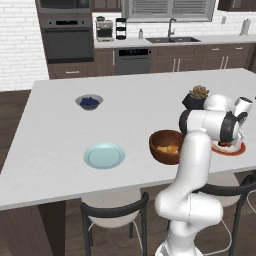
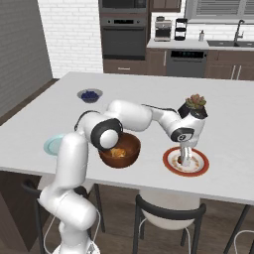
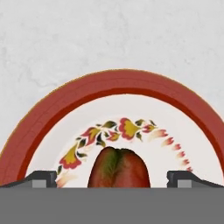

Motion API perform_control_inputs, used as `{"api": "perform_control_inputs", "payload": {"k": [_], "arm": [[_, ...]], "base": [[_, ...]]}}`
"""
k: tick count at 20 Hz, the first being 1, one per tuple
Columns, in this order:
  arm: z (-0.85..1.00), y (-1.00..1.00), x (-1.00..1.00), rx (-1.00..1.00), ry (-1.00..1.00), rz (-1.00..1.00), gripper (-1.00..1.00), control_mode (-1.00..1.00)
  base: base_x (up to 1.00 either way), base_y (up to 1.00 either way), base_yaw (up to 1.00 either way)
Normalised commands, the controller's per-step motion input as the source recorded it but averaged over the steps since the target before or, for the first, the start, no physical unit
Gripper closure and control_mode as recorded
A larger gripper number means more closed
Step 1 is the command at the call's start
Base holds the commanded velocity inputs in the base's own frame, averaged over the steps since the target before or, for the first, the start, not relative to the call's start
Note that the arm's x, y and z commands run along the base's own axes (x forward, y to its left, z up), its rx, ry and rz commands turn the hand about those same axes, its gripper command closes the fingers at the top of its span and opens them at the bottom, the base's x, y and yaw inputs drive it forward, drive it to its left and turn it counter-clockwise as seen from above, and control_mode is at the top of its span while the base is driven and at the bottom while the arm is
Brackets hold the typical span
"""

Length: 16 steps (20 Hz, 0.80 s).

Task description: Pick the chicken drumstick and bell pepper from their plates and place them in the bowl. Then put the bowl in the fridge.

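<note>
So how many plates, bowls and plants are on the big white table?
Plates: 2, the blue plate and the red-rimmed plate.
Bowls: 2, the brown bowl and the berry bowl.
Plants: 1, the potted plant.
Total: 5.

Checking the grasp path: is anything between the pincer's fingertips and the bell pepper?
No. In the hand view the bell pepper sits between the open pincer fingertips, with bare white plate either side.

- Even, bright, diffuse light with no clear source
- Soft faint shadows under the bowl (image 2: pixel 119 150) and the plate (image 1: pixel 104 155) on the counter (image 1: pixel 60 130)
- No glare; base views slightly soft
- Hand view shows the pepper (image 3: pixel 119 168) mildly blurred up close
</note>
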Motion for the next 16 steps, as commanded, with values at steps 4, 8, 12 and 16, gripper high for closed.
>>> {"api": "perform_control_inputs", "payload": {"k": [4, 8, 12, 16], "arm": [[-0.26, -0.03, 0.01, 0.0, 0.0, 0.0, -1.0, -1.0], [-0.27, -0.02, 0.04, 0.0, 0.0, 0.0, -1.0, -1.0], [-0.08, -0.07, 0.11, 0.0, 0.0, 0.0, -1.0, -1.0], [0.0, -0.11, 0.08, 0.0, -0.01, 0.0, -1.0, -1.0]], "base": [[0.0, 0.0, 0.0], [0.0, 0.0, 0.0], [0.0, 0.0, 0.0], [0.0, 0.0, 0.0]]}}
